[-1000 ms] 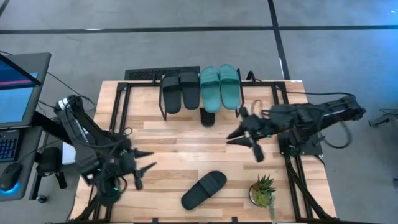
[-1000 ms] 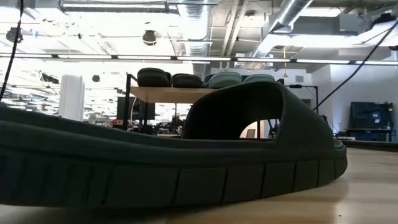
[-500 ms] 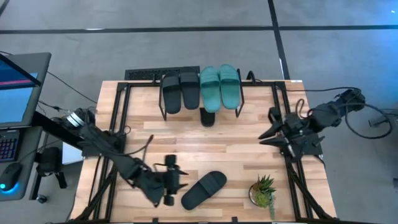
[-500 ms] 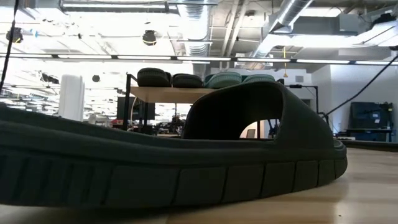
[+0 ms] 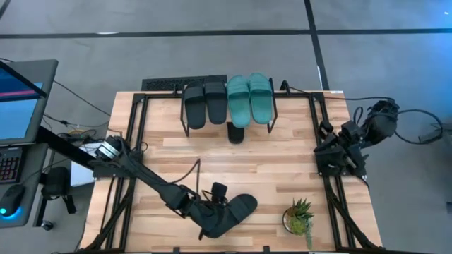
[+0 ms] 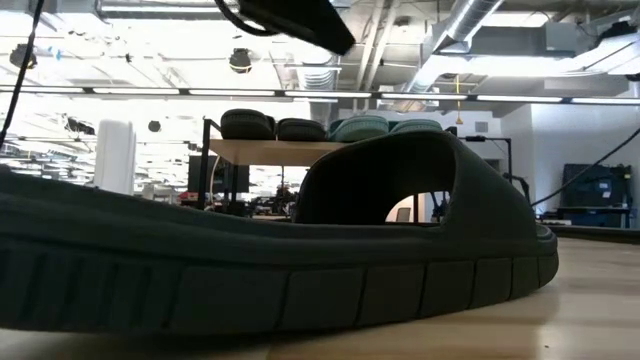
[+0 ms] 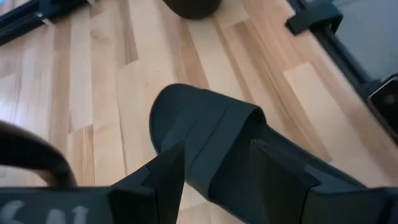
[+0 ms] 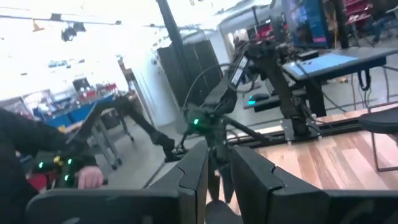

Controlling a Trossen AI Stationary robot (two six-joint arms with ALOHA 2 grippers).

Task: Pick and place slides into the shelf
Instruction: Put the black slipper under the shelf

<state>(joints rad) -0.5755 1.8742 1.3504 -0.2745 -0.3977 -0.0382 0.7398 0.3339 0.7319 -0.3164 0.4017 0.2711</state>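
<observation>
A big dark slide [image 6: 250,260] fills nearly the whole frame, lying flat on the wooden desk [image 6: 580,300] right up close, its wide strap arching up toward the right. Behind it sits the shelf [image 6: 290,150] with four slides lined up on top, two dark and two teal. Part of a dark arm [image 6: 295,18] pokes in from above.
</observation>
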